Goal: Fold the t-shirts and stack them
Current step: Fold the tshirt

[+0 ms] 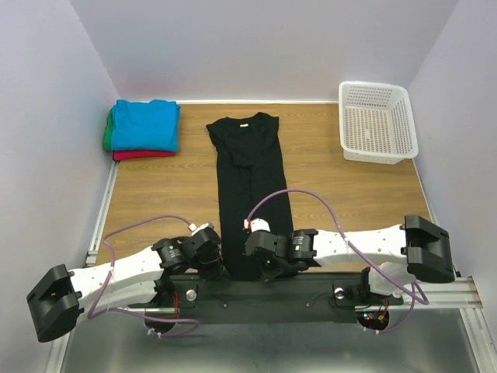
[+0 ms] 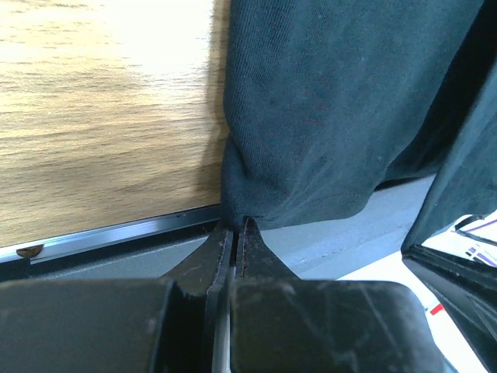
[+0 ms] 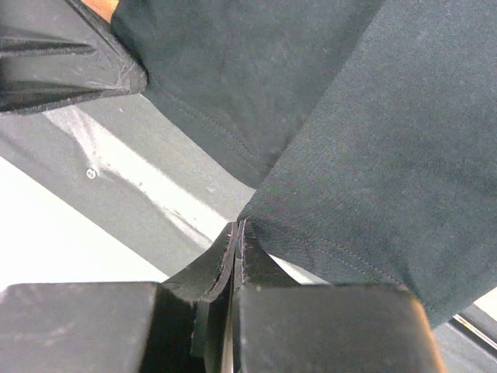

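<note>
Your left gripper [image 2: 234, 227] and right gripper [image 3: 237, 227] each pinched the hem of one soft black t-shirt [image 1: 250, 175] at the near edge of the counter [image 1: 155, 202].

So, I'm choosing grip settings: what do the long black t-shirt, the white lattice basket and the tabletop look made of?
The long black t-shirt: soft matte knit cloth, likely cotton; fine weave and stitched hem show close up. The white lattice basket: rigid plastic, judging by its moulded grid. The tabletop: wood-grain, slightly glossy, possibly laminate.

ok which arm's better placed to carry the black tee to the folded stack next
Left, probably: the folded t-shirt stack lies on its side, and the left gripper pinches the black t-shirt at its hem.
</note>
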Action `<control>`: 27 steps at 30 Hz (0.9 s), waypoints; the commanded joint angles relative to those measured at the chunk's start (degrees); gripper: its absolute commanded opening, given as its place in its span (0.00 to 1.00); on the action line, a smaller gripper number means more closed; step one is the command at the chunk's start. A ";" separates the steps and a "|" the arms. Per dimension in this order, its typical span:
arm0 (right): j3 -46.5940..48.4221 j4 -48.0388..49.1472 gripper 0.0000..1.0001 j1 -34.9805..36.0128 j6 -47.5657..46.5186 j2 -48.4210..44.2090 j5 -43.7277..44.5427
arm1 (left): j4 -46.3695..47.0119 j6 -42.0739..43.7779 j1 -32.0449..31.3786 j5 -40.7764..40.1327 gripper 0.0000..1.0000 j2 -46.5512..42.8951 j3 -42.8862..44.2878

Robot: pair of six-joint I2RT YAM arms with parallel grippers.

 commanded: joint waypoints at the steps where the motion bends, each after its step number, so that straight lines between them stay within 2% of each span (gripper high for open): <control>1: 0.78 3.75 0.01 0.65 1.48 2.18 -0.26 | -1.16 -0.48 -0.38 -1.27 0.00 -0.42 -0.60; 5: 0.25 4.99 0.03 0.65 1.48 4.91 0.69 | -1.86 -0.30 -0.38 -1.09 0.00 -0.42 -0.34; 7: -0.02 4.99 0.14 0.65 1.66 5.44 1.58 | -2.39 -0.30 -0.38 -1.44 0.00 -0.77 -0.17; 8: -0.11 5.08 0.23 0.65 1.74 5.53 1.50 | -2.57 -0.39 -0.38 -1.53 0.00 -0.95 -0.17; 9: -0.11 5.08 0.45 0.65 1.83 5.62 1.41 | -2.66 -0.56 -0.38 -1.62 0.00 -1.21 -0.17; 12: 0.94 5.08 0.50 0.65 1.31 4.57 -0.43 | -2.66 -0.65 -0.38 -1.71 0.00 -1.56 -0.17; 17: 1.83 5.25 0.53 0.65 1.21 -3.50 -1.77 | -2.75 -0.48 -0.38 -1.71 0.00 -1.56 0.19; 20: -2.02 4.99 0.64 0.56 3.84 -7.55 0.95 | -2.92 -0.30 -0.38 -1.80 0.00 -1.65 0.54; 21: -3.34 4.90 0.79 0.56 4.99 -9.83 1.84 | -3.10 -0.21 -0.38 -1.97 0.00 -1.74 0.62; 22: -4.58 4.73 0.86 0.56 6.30 -10.98 2.54 | -3.10 -0.21 -0.38 -1.97 0.00 -1.65 0.71; 23: -7.29 4.73 0.98 0.47 8.58 -11.95 3.51 | -3.10 -0.13 -0.38 -1.89 0.00 -1.65 0.80; 27: -11.78 4.73 1.00 -0.58 11.49 -13.80 4.39 | -3.62 0.05 -0.38 -2.06 0.00 -1.30 0.98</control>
